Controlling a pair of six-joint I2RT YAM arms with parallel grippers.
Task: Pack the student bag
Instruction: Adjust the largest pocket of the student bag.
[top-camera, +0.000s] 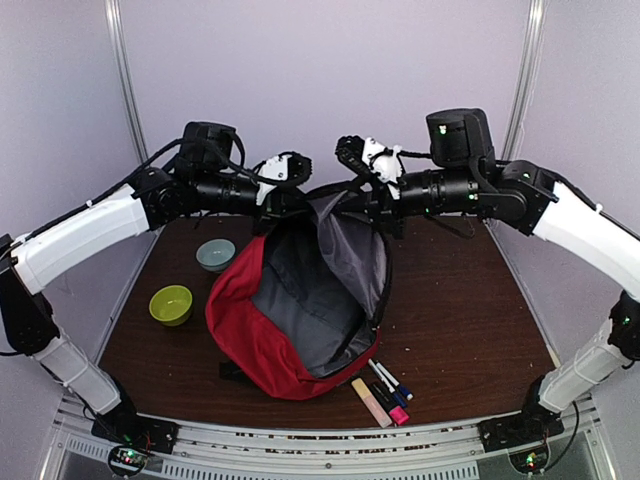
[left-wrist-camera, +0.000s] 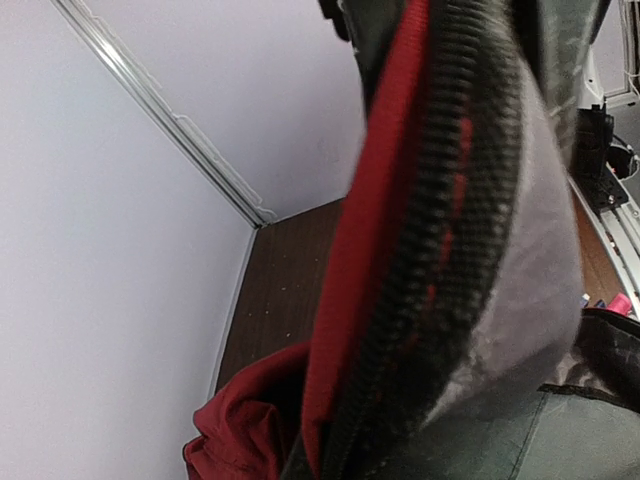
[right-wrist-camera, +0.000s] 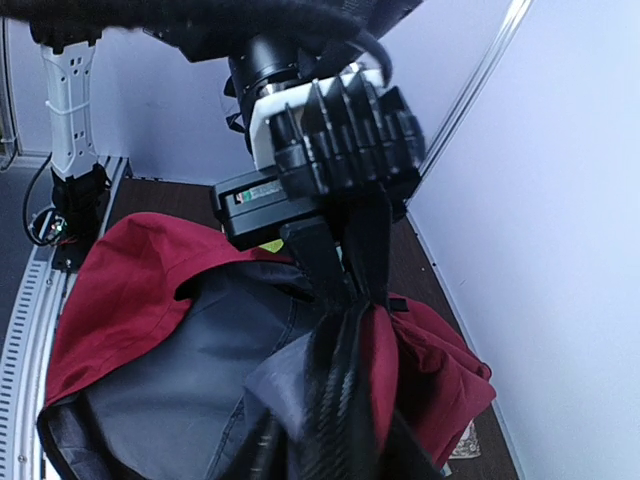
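Barely begun: my left pincer (right-wrist-camera: 352, 292) was clamped on the rim of the student bag (top-camera: 260, 330).
Whether the right pincer (top-camera: 352, 158) gripped, I couldn't tell; markers (top-camera: 388, 383) lay unpacked on the bench (top-camera: 470, 310).

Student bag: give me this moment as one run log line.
student bag open, rim raised | left claw shut on rim | right claw near rim, grip unclear | markers on table, outside bag

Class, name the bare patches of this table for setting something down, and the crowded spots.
Bare: wood between the red backpack and the table's right edge; near-left corner before the green bowl. Crowded: grey-blue bowl at left, markers at front.
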